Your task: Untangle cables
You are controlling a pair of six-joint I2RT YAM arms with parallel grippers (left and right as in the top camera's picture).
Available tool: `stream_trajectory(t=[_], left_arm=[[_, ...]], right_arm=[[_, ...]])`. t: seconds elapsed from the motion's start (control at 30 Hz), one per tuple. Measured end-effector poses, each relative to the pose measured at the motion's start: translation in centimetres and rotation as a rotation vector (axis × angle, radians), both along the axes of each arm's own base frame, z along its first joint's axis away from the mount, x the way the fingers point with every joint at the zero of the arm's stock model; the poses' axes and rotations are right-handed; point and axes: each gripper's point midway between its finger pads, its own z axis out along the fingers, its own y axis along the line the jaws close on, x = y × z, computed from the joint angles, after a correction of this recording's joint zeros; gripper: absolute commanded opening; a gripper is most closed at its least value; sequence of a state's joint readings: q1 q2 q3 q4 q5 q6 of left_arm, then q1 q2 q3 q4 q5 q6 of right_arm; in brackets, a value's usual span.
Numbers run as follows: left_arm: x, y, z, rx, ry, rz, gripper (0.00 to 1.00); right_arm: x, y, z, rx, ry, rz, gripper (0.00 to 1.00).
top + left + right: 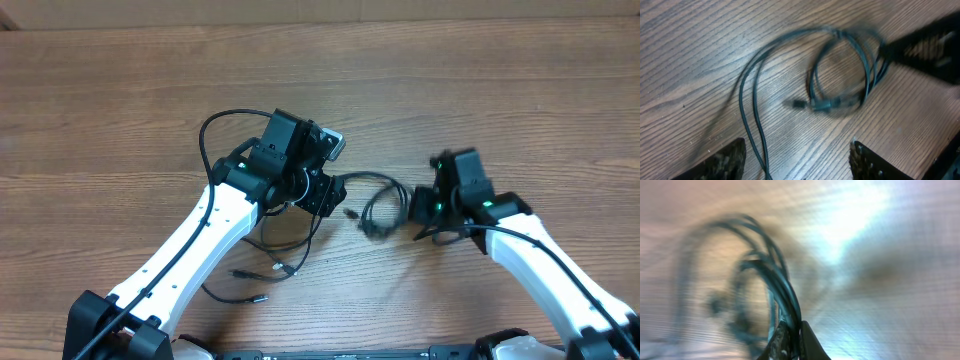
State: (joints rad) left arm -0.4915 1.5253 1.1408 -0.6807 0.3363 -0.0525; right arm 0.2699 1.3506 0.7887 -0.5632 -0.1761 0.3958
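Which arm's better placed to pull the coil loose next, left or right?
Right, probably. The right fingers are shut on the coiled cables, so that arm can pull straight away. The left fingers are open over the table, with two strands running between them ungripped.

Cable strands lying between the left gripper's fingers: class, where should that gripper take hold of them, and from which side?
Grip the two strands on their straight, side-by-side run, coming straight down from above with the open left gripper straddling them. They are raised off the table there, while the coiled part looks crowded and blurred.
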Motion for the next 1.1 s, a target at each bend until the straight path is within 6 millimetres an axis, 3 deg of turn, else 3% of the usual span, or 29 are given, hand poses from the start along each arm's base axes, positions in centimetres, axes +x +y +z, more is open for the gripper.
stream_trajectory(t=[0.1, 0.17, 0.3, 0.77, 1.1], left_arm=[[0.0, 0.0, 0.0, -0.002, 0.005, 0.008, 0.72], [0.0, -0.1, 0.0, -0.009, 0.013, 0.017, 0.71], [-0.3, -0.7, 0.4, -0.048, 0.026, -0.001, 0.64], [-1.0, -3.1, 2.1, -0.194, 0.044, -0.078, 0.62], [-0.8, -3.4, 2.5, -0.215, 0.033, -0.082, 0.64]], right_arm=[[1.5, 1.1, 4.3, 0.063, -0.113, 0.025, 0.04], [1.5, 1.5, 5.8, 0.094, -0.147, 0.039, 0.04], [0.8, 2.1, 6.0, 0.131, -0.129, 0.065, 0.04], [0.2, 3.3, 6.4, 0.216, -0.094, 0.071, 0.04], [2.0, 5.4, 9.6, 0.38, -0.179, 0.066, 0.04]])
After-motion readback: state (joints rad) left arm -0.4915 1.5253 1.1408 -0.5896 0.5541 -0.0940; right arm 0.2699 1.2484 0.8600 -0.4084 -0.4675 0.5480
